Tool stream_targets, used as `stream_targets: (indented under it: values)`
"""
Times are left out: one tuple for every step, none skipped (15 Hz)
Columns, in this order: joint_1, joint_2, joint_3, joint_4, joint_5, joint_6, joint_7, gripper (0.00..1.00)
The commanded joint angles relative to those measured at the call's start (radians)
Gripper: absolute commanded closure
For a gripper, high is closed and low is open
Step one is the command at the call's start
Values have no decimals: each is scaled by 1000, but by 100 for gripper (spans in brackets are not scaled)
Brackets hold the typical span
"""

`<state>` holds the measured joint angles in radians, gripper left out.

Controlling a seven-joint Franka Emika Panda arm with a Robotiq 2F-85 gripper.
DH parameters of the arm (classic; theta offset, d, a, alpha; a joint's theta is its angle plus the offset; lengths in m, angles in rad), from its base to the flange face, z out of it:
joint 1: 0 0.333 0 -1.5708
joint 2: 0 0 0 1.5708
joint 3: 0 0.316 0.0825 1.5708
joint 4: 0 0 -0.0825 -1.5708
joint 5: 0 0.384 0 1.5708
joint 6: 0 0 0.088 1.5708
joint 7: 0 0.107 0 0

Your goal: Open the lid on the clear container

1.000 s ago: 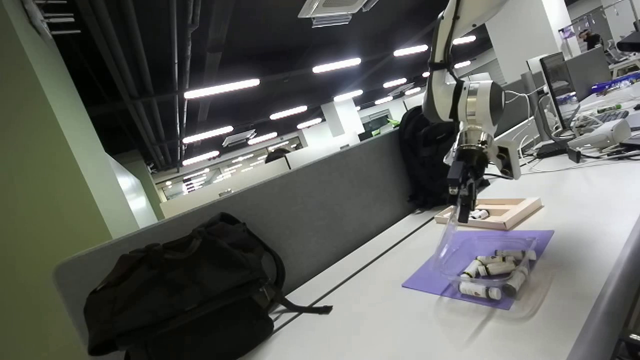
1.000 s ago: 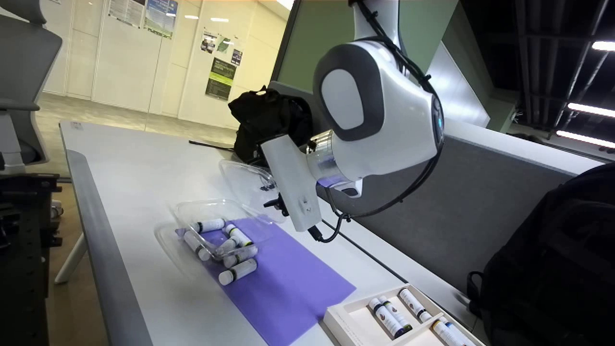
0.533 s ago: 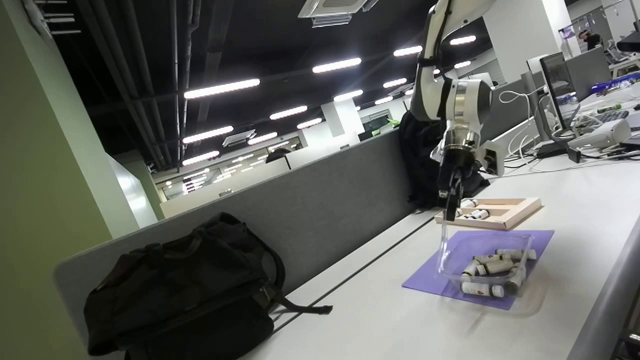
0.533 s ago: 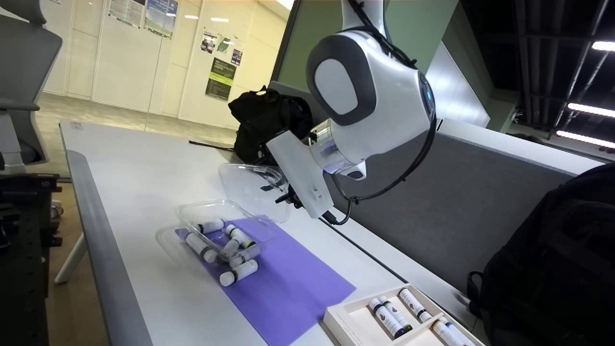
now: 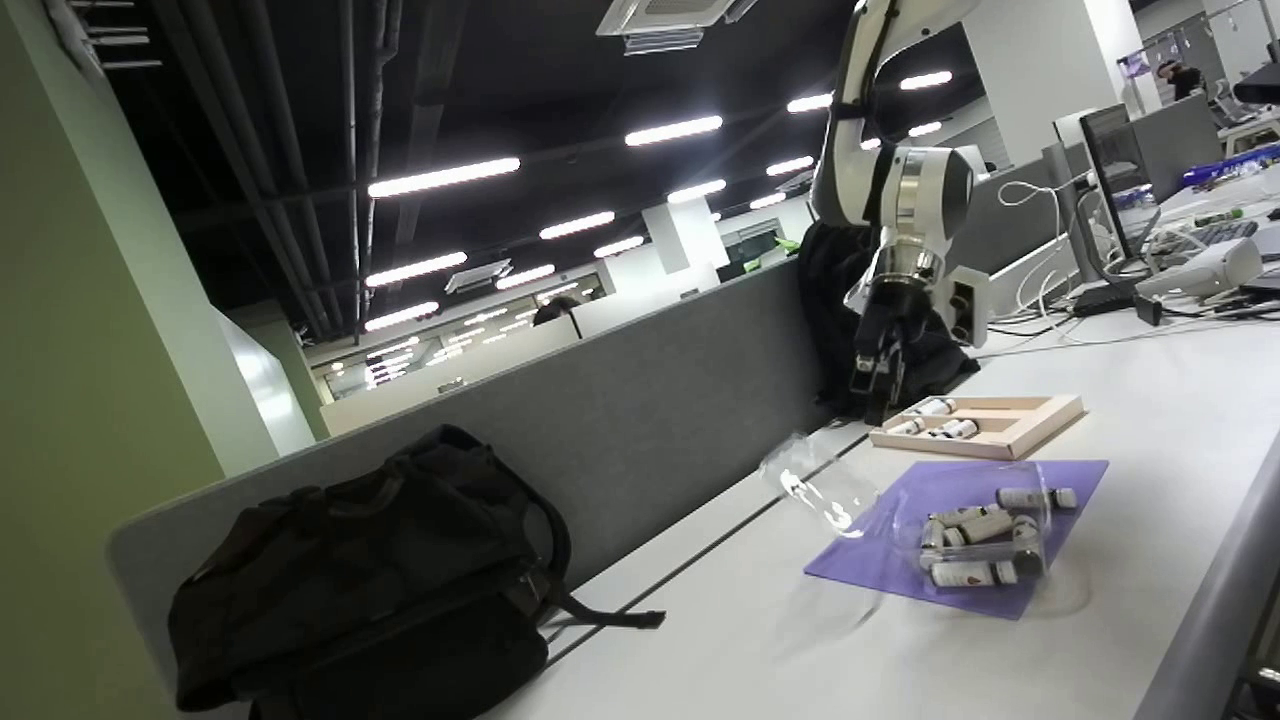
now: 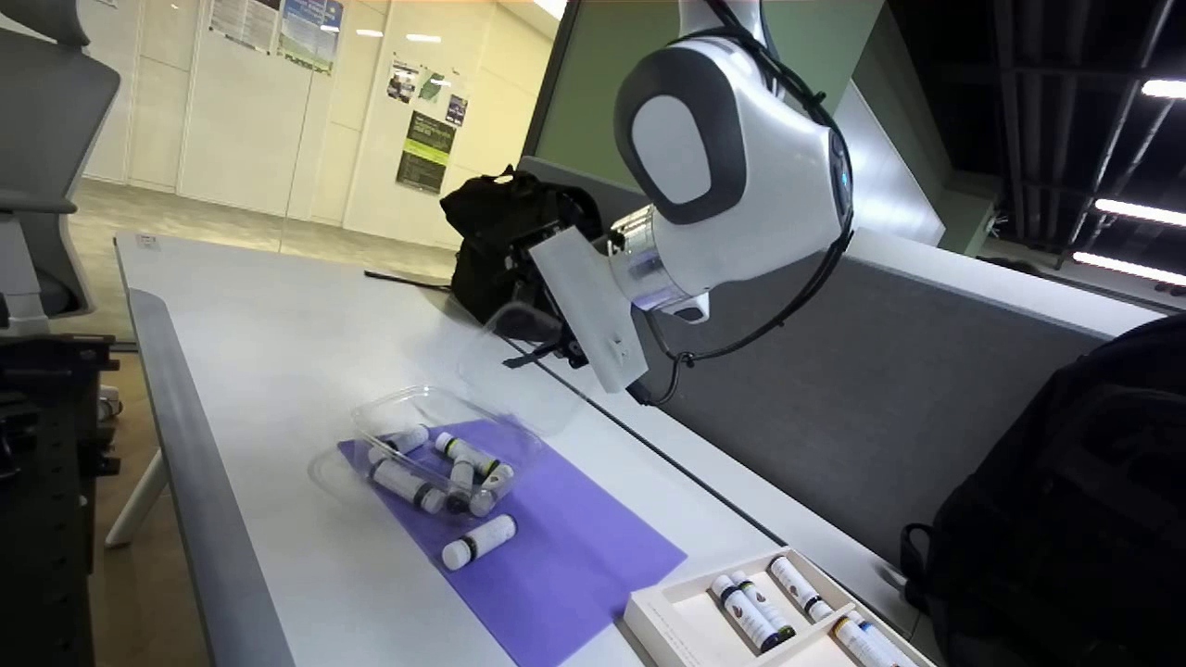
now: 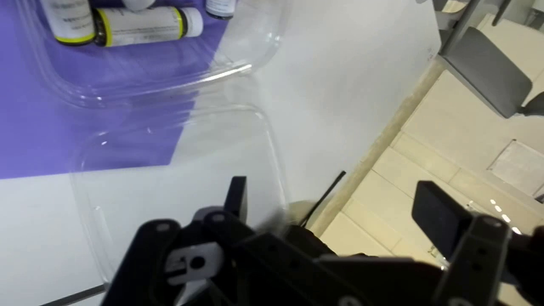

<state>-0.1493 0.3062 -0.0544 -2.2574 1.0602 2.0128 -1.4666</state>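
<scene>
The clear container (image 5: 905, 515) stands on the purple sheet with whitish bottles in it; its rim also shows in the other exterior view (image 6: 398, 398) and the wrist view (image 7: 170, 87). The lid (image 5: 815, 490) is swung open beside it, leaning away toward the partition. It shows faintly in an exterior view (image 6: 547, 408) and fully beside the container in the wrist view (image 7: 178, 127). My gripper (image 5: 875, 395) is just beyond the lid; its fingers are wide apart in the wrist view (image 7: 335, 199), with nothing held between them. In an exterior view the gripper (image 6: 528, 343) overlaps the lid; contact is unclear.
A purple sheet (image 6: 584, 556) lies under the container, and one bottle (image 6: 479, 542) lies on it, apparently outside. A tan divided tray (image 5: 1040, 425) with bottles stands nearby. A grey partition (image 5: 680, 400) runs behind; black backpacks (image 5: 370, 580) stand along it.
The lid has tipped from steep to lower, away from the container. My gripper has moved toward the partition and come away from the lid's edge. The container and its bottles have shifted slightly.
</scene>
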Motion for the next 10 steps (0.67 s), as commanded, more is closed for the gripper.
stream_targets:
  values:
    - [-28,-11,-20,42,-15,-160,25,0]
    - [-32,-5,-26,54,-13,-195,27,0]
    - [-35,0,-32,63,-10,-222,30,0]
    - [-36,-1,-39,67,-8,-235,37,0]
    - [-29,-8,-45,64,-6,-221,65,0]
    - [-15,-16,-54,61,-24,-190,126,0]
    - [0,-31,-61,52,-38,-134,186,0]
    - [9,-49,-64,39,-44,-83,213,0]
    - [18,-71,-64,22,-51,-25,237,0]
    - [29,-106,-62,-6,-63,36,265,0]
